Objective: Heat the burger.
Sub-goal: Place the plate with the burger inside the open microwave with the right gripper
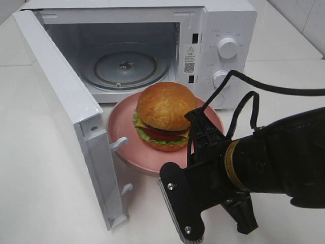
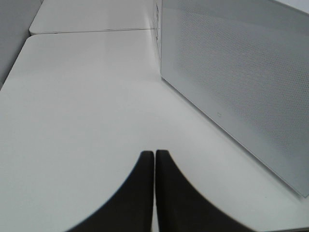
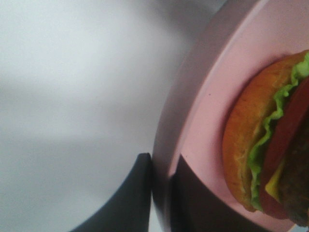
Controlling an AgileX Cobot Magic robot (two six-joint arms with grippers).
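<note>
Pinching plate [image 3: 203, 96] rim with right gripper [image 3: 161, 193]; burger [image 3: 260, 145] just past the fingertips, mid-plate, short of the open microwave [image 1: 223, 20] ahead. Left gripper [image 2: 154, 193] pressed together, empty. Might tilt the plate from such an edge grip and slide the burger off, or catch the far rim on the microwave floor.
</note>
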